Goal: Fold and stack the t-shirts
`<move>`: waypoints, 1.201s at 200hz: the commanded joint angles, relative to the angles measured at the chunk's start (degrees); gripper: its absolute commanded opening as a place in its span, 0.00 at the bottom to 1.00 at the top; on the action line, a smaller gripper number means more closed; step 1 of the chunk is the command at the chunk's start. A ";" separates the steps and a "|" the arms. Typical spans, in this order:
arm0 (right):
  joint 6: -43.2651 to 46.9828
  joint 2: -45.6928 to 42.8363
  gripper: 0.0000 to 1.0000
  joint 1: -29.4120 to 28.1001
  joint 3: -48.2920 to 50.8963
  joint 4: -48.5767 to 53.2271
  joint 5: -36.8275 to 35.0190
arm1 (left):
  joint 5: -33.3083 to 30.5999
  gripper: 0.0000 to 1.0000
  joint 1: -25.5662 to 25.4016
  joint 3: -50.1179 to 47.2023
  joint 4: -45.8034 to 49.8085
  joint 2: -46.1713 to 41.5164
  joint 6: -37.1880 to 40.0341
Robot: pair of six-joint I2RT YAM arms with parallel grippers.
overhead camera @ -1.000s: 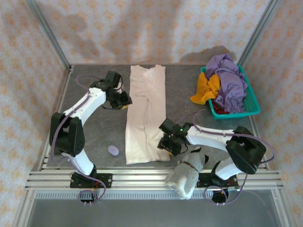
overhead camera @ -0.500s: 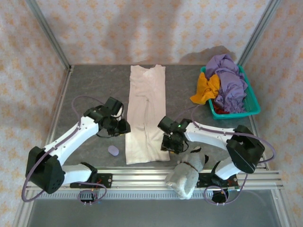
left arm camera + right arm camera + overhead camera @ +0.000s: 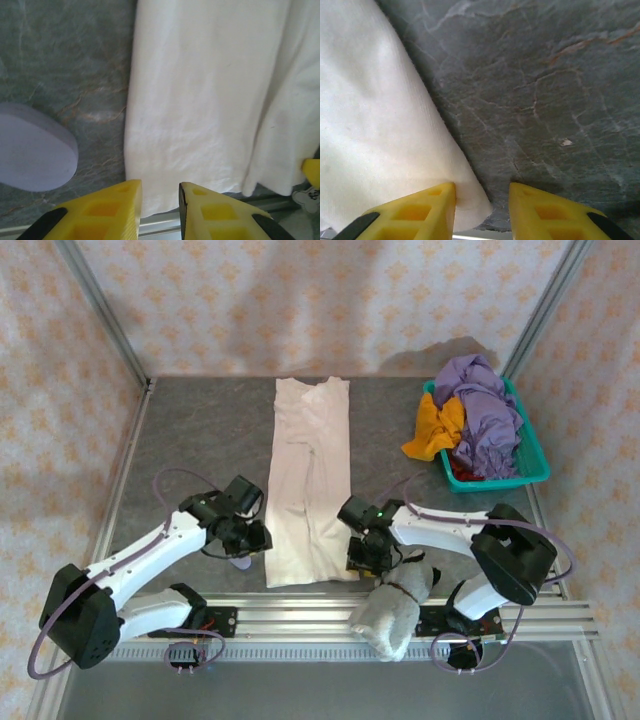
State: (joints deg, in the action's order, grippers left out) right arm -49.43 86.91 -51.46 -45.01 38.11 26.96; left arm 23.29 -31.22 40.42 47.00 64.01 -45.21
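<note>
The long cream-white cloth t-shirt [image 3: 310,480] lies lengthwise, near to far, on the grey surface [image 3: 195,435]. The left gripper [image 3: 250,538] and right gripper [image 3: 365,552], both slightly open, flank its near hem corners.

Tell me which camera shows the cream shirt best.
The top external view. The cream shirt lies there in full, a long narrow strip from collar to hem, flat on the table. The left wrist view shows its near left corner up close, and the right wrist view shows its near right corner.
</note>
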 commanded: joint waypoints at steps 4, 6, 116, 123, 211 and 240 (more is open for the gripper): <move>-0.41 1.07 0.32 -0.48 0.00 -0.96 1.05 | -0.84 0.28 -1.97 -2.65 -0.09 -1.76 -2.75; -0.36 1.13 0.32 -0.50 -0.03 -1.11 1.22 | -0.87 0.28 -2.15 -2.75 -0.01 -1.71 -2.77; 1.62 4.10 0.12 -0.63 -2.27 -0.14 3.27 | 1.15 0.32 -8.36 -8.51 -6.62 1.36 -7.79; 1.53 3.97 0.11 -0.66 -2.23 -0.10 3.28 | 1.02 0.32 -8.58 -8.84 -6.82 1.57 -8.12; 0.77 1.33 0.00 -0.66 -0.97 -0.05 3.71 | 0.01 0.07 -11.44 -11.26 -13.40 4.61 -11.91; 0.12 -1.04 0.00 -0.62 0.45 1.09 5.08 | -0.84 0.00 -11.66 -10.31 -9.88 2.53 -11.60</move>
State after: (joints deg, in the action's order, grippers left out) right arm -48.38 88.64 -51.62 -46.02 37.60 31.24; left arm 23.92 -42.37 29.93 35.66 68.49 -55.94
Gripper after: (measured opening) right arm 0.038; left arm 0.051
